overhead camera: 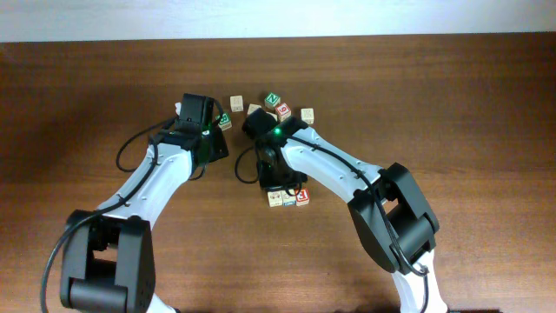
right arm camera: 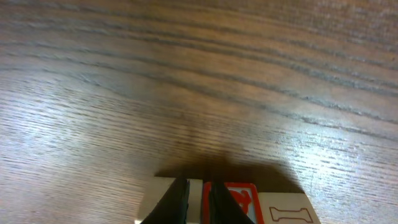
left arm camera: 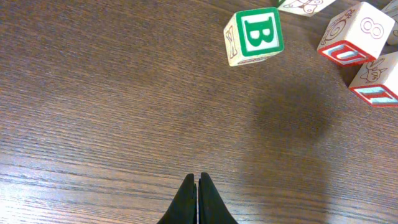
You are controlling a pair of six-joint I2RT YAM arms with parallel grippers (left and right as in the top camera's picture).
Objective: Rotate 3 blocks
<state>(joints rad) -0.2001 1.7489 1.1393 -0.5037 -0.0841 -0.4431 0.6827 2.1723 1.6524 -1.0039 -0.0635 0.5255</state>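
We've got the three blocks point(overhead camera: 288, 199) touching in a row by the right arm. The right gripper point(right arm camera: 199, 200) is nearly closed at the red-marked block point(right arm camera: 239, 198), but we can't tell if it's pinching. The left gripper point(left arm camera: 198, 198) is closed and empty. We're guessing mid-task, no telling how many are turned.

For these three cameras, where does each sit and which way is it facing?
Overhead: above the table, facing down at a slant; left arm and right arm show.
Left wrist: on that arm, facing down at wood and the green B block; shut left gripper shows.
Right wrist: low over the table, right gripper at the block row.
Shared: overhead also sees that row.
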